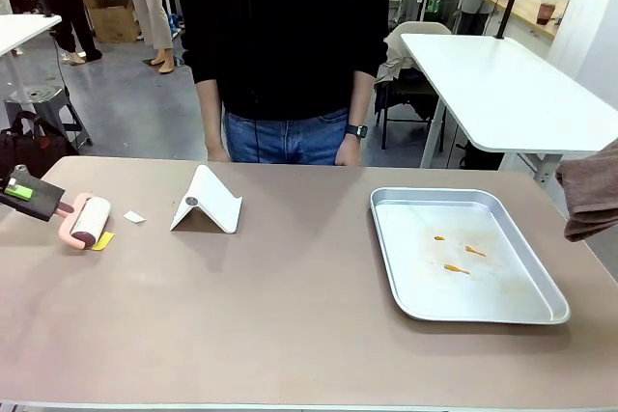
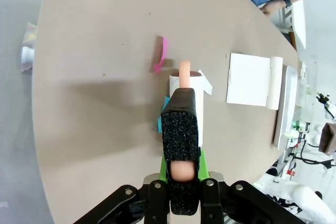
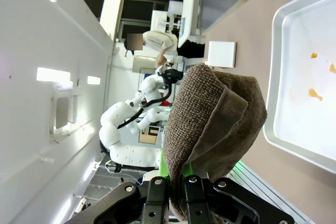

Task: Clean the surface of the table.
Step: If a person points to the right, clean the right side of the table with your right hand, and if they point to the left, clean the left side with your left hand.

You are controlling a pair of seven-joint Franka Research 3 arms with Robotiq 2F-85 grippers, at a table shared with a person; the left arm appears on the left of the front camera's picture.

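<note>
The brownish-taupe table (image 1: 290,306) spans the front view. At its left edge my left gripper (image 1: 29,192) is shut on the pink handle of a lint roller (image 1: 90,219), whose white roll lies on the top. In the left wrist view the fingers (image 2: 182,169) clamp the pink handle, and the roll (image 2: 184,85) lies ahead. Small paper scraps lie around it: a yellow one (image 1: 101,238), a white one (image 1: 134,217), a pink one (image 2: 161,53) and a blue one (image 2: 160,121). My right gripper (image 3: 176,179) is shut on a brown cloth (image 3: 215,114), which hangs at the right edge (image 1: 591,190).
A silver tray (image 1: 386,238) with three orange crumbs (image 1: 454,267) sits on the right half. A white folded stand (image 1: 206,202) stands left of centre. A person in black stands at the far side, hands (image 1: 348,153) at the table's edge. The near middle is bare.
</note>
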